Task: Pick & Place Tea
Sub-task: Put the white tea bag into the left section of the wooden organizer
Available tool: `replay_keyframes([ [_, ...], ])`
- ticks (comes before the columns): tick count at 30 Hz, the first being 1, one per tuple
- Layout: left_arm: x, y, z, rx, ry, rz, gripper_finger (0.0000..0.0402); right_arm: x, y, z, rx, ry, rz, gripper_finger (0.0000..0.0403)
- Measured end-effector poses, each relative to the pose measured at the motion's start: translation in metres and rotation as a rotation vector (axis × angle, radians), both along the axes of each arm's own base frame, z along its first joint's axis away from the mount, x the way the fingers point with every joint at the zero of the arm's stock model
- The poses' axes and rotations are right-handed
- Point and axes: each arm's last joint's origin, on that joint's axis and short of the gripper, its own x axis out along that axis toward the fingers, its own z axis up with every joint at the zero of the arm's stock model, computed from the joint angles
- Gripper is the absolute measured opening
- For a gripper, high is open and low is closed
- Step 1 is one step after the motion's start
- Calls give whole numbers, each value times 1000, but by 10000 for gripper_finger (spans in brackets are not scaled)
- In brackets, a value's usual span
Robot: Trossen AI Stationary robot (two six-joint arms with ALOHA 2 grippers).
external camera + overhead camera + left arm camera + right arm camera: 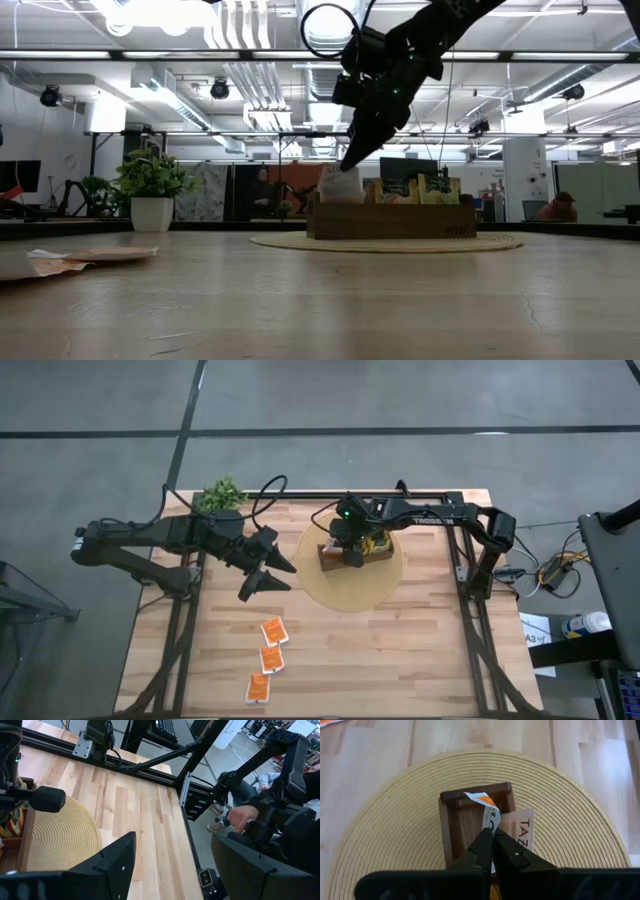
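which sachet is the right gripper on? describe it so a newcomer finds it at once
Start at the round woven straw mat on the wooden table; on it stands a brown wooden box. The orange-and-white sachet sticks up from its end compartment, pinched by the right gripper, unlike the three orange sachets lying flat on the table.

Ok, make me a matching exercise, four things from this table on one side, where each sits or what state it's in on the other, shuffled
Things:
1. left gripper
2. right gripper
3. box
4. plant

Places or states:
a. on the round mat
b. at the table's far edge
c. open, holding nothing
d. shut on a sachet above the box

Pairs: 1-c, 2-d, 3-a, 4-b
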Motion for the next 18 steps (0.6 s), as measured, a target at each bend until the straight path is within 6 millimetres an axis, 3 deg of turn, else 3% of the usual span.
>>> replay_keyframes([
  [5, 0, 0, 0, -3, 1, 1, 252, -1, -3, 0, 3, 1, -13, 20],
  [18, 0, 0, 0, -19, 7, 7, 252, -4, -12, 0, 26, 8, -97, 123],
])
